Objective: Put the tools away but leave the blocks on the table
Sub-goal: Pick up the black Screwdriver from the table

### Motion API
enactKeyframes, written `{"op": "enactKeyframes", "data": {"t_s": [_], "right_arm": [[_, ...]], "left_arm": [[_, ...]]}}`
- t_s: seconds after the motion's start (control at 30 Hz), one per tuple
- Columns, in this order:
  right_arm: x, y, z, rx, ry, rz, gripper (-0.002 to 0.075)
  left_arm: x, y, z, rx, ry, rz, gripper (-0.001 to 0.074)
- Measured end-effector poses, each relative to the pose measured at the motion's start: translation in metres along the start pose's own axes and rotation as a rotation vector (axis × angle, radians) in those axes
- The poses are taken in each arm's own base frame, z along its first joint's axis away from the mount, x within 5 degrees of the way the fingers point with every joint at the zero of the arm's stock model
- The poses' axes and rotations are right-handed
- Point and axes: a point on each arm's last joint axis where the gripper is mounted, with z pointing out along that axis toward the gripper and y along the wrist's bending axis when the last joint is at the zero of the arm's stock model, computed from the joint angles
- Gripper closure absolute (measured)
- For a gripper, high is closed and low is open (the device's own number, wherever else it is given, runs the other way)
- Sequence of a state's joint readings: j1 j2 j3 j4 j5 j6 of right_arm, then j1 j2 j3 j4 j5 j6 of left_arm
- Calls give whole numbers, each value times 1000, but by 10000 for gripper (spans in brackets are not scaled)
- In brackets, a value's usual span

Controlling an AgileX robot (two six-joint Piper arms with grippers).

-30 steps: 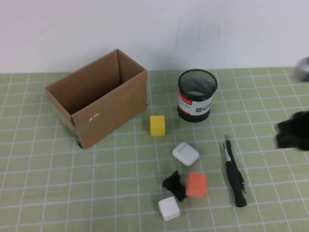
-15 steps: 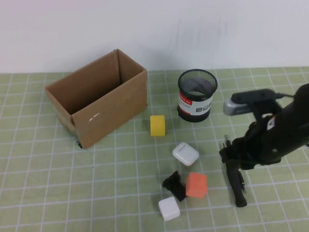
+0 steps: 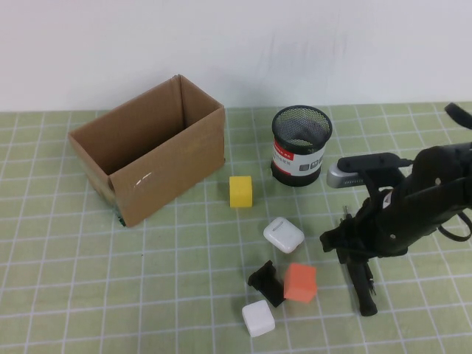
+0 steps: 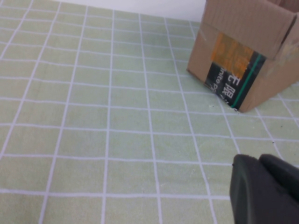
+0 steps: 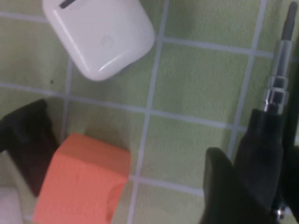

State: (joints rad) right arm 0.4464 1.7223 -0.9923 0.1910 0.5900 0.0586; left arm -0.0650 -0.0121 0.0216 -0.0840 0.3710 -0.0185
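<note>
High view: the right gripper has come further in from the right edge since half a second ago and now sits low over the upper part of the tools, in the lower right of the frame; a second ago only a blur of the arm showed at the edge. The tools themselves lie where they did. They are two slim black sticks side by side, one with a thicker handle, their long axis running nearly up and down the frame, thin metal tips toward the top, blunt ends toward the bottom. In the right wrist view the thicker screwdriver shows a silver shaft and collar, with a dark finger just beside it; I cannot tell how wide the jaws stand.

Just left of the tools lies the orange block, touching a small black piece, with the white block below and a white case above. The yellow block sits further up, near the mesh cup and the cardboard box, all on the green table.

The left gripper shows only in the left wrist view, over bare mat near the box; it is shut, holding nothing.
</note>
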Motion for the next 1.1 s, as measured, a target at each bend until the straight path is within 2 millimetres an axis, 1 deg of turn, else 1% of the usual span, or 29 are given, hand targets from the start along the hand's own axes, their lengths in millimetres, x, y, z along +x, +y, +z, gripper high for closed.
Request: {"op": "enactKeyframes", "data": {"t_s": [0.13, 0.3, 0.4, 0.53, 0.73, 0.8, 0.9, 1.1], "right_arm": [[1, -2, 13, 10, 25, 0, 495], [0, -5, 21, 34, 38, -26, 493], [-1, -4, 22, 33, 35, -25, 492], [0, -5, 32, 29, 51, -5, 492], [-2, -4, 34, 23, 45, 7, 494], [-2, -4, 34, 23, 46, 7, 509], [-2, -5, 34, 25, 45, 4, 578], [-6, -2, 29, 17, 40, -4, 585]], "left_arm": [[0, 0, 0, 0, 0, 0, 739], [0, 0, 0, 0, 0, 0, 739], [0, 0, 0, 0, 0, 0, 739], [0, 0, 0, 0, 0, 0, 739], [0, 0, 0, -1, 0, 2, 739], [0, 0, 0, -1, 0, 2, 739], [0, 0, 0, -1, 0, 2, 739], [0, 0, 0, -1, 0, 2, 739]]}}
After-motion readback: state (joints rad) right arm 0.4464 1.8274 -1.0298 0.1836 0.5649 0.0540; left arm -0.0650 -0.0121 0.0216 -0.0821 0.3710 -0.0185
